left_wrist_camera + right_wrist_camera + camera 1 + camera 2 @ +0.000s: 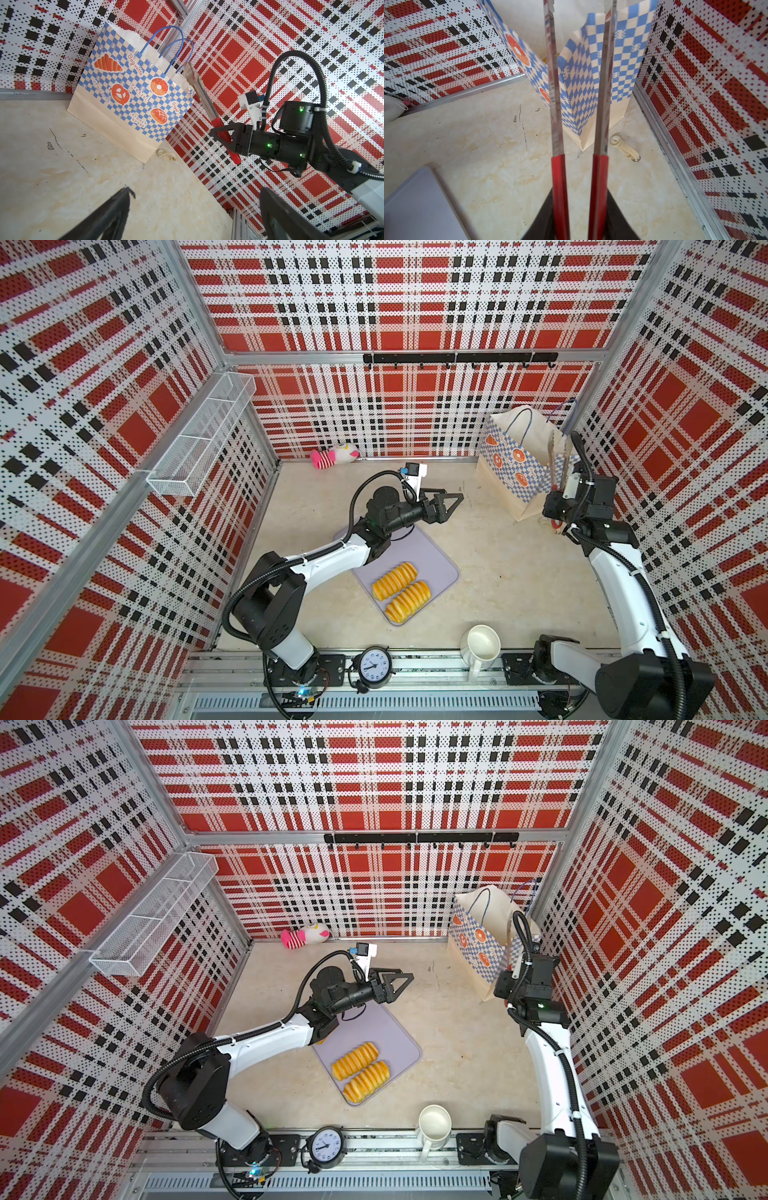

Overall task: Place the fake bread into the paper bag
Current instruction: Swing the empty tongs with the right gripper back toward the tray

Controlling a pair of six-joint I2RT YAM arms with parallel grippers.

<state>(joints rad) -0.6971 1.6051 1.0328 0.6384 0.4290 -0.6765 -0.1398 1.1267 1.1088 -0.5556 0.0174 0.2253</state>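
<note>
- Fake bread (395,581): two ridged golden loaves lie side by side, touching, on the near half of the lavender tray (434,556); seen in both top views.
- Left gripper (455,497): jaws spread wide, nothing between them, hovering just past the tray's far edge. Loaves are well apart from it, at the tray's opposite end.
- Right gripper (580,195): clamped on the red handles of the tongs (556,99), far right of the tray, well apart from the loaves.
- Tongs: arms spread, tips up at the paper bag (509,456) mouth.
- Paper bag: upright, beyond the tray's far-right corner, well apart.
</note>
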